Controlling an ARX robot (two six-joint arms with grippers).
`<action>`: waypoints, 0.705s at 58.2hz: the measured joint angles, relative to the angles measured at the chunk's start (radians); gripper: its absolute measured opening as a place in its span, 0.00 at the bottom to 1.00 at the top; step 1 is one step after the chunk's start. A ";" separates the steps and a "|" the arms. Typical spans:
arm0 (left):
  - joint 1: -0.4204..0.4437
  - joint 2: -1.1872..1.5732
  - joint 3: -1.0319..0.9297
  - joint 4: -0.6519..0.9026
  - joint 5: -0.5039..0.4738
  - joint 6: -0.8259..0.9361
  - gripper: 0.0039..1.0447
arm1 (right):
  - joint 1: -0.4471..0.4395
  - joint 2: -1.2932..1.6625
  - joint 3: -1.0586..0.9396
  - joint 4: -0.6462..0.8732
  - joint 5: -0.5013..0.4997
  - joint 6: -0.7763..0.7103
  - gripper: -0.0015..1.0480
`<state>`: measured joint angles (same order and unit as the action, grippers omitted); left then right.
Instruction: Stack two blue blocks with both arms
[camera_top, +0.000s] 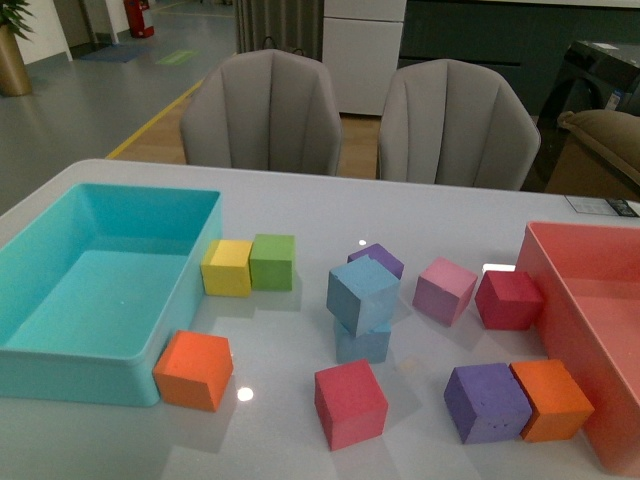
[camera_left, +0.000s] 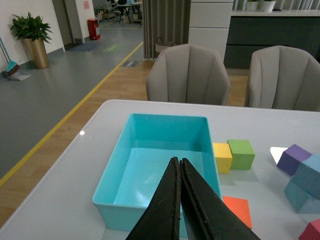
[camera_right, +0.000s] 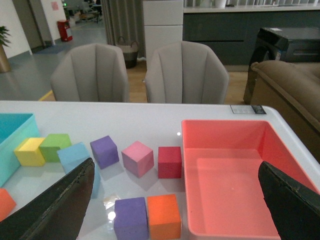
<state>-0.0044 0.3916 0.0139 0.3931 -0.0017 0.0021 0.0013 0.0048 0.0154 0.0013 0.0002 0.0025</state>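
Observation:
In the front view one sky-blue block (camera_top: 362, 293) rests, turned askew, on top of the other blue block (camera_top: 363, 344) near the table's middle. Neither arm shows in that view. My left gripper (camera_left: 177, 162) is shut and empty, hovering in front of the turquoise bin, well to the left of the blue stack (camera_left: 309, 176). My right gripper (camera_right: 176, 166) is wide open and empty, hanging over the table's right part. In its view the upper blue block (camera_right: 74, 155) shows beside one finger (camera_right: 65, 205), which hides most of the lower block.
A turquoise bin (camera_top: 60, 365) stands at the left and a pink bin (camera_top: 575, 330) at the right. Yellow (camera_top: 228, 267), green (camera_top: 273, 262), orange (camera_top: 194, 370), red (camera_top: 350, 403), purple (camera_top: 486, 402), pink (camera_top: 445, 290) and other cubes lie around the stack. Two grey chairs stand behind the table.

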 joint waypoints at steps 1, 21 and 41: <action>0.000 -0.005 0.000 -0.007 0.000 0.000 0.01 | 0.000 0.000 0.000 0.000 0.000 0.000 0.91; 0.000 -0.144 0.000 -0.145 0.000 0.000 0.01 | 0.000 0.000 0.000 0.000 0.000 0.000 0.91; 0.000 -0.333 0.000 -0.367 0.001 0.000 0.01 | 0.000 0.000 0.000 0.000 0.000 0.000 0.91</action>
<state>-0.0044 0.0586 0.0143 0.0261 -0.0010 0.0021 0.0013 0.0048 0.0154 0.0013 0.0006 0.0025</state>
